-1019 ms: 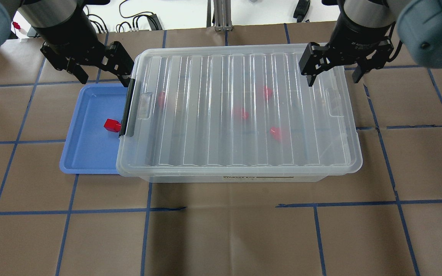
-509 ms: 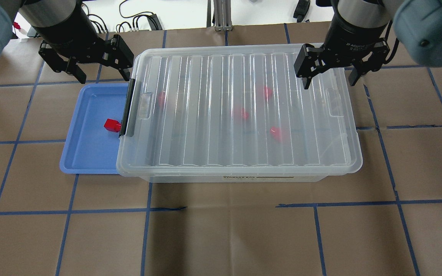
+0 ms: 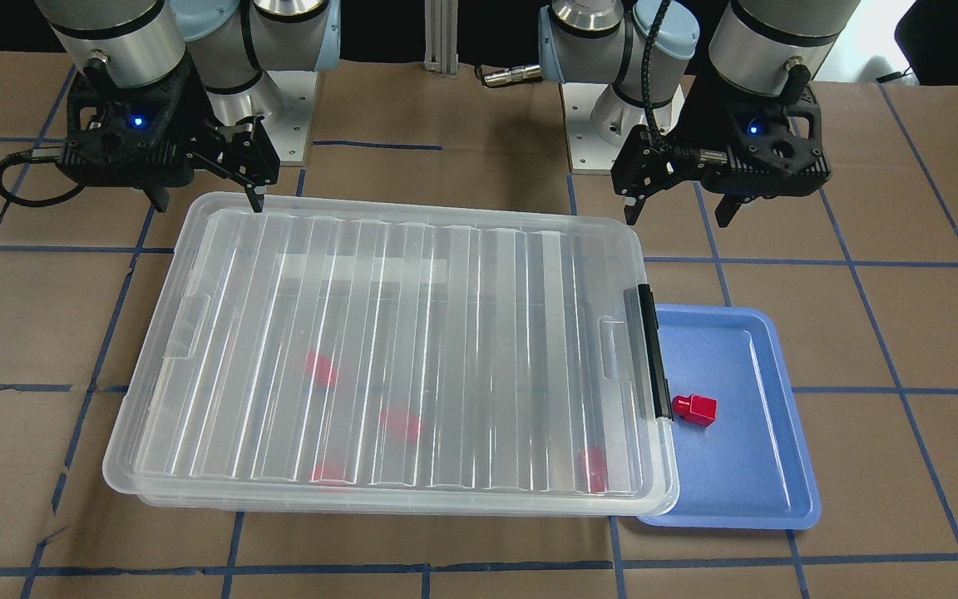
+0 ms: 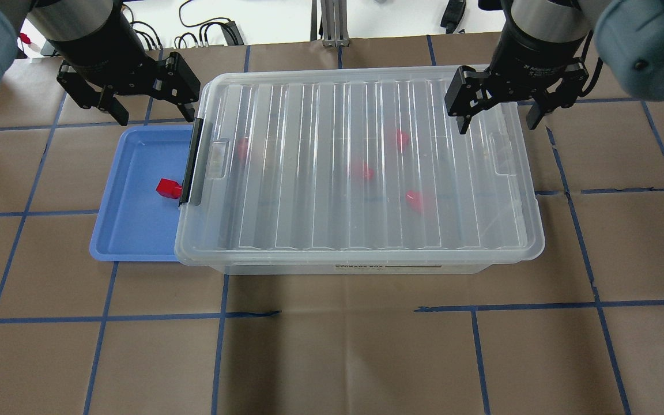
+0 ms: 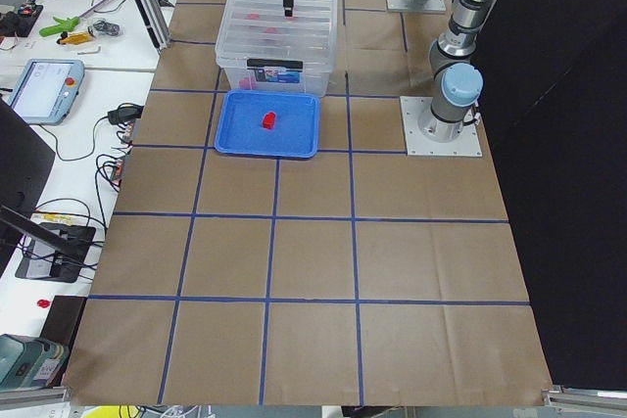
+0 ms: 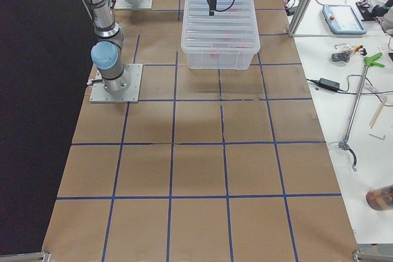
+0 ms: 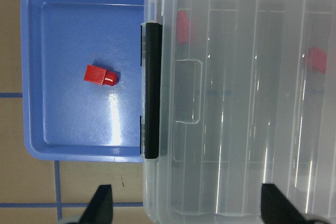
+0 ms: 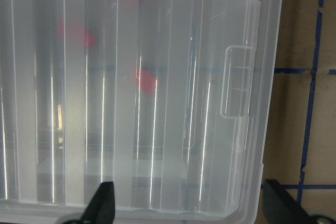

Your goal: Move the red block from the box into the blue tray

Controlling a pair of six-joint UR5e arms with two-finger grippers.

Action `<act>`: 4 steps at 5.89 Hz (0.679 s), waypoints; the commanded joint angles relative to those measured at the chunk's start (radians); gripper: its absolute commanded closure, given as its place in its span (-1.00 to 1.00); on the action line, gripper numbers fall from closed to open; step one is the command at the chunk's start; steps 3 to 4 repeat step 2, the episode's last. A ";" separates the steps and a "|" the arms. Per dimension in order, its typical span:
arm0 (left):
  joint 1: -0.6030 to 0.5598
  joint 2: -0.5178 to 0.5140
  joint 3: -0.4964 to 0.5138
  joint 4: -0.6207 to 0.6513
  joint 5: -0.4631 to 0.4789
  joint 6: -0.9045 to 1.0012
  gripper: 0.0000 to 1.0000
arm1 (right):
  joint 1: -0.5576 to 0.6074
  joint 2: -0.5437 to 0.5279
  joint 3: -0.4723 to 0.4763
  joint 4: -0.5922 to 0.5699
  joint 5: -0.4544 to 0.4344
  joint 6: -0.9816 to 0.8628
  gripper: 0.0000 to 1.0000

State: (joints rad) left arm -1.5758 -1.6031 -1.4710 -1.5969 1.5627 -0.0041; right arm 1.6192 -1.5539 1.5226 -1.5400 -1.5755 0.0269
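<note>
One red block lies in the blue tray, close to the box's black latch; it also shows in the left wrist view and the front view. The clear box has its ribbed lid on and overlaps the tray's right edge. Several more red blocks show blurred through the lid. My left gripper is open and empty, raised over the tray's top edge and the box's top left corner. My right gripper is open and empty, raised over the box's top right corner.
The table is brown paper with blue tape lines. Cables lie beyond the table's top edge. Benches with tools and a tablet stand along the operators' side in the side views.
Both grippers have shifted slightly; the left one has turned a little over the tray's top edge. Both stay open. The block, tray and box have not moved.
</note>
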 commanded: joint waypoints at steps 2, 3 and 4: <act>-0.001 0.000 0.000 0.000 -0.001 0.001 -0.96 | 0.002 -0.002 0.001 0.000 -0.003 0.001 -1.00; -0.001 0.000 0.000 0.000 -0.001 0.001 -0.96 | 0.002 -0.002 0.001 0.000 -0.003 0.001 -1.00; -0.001 0.000 0.000 0.000 -0.001 0.001 -0.96 | 0.002 -0.002 0.001 0.000 -0.003 0.001 -1.00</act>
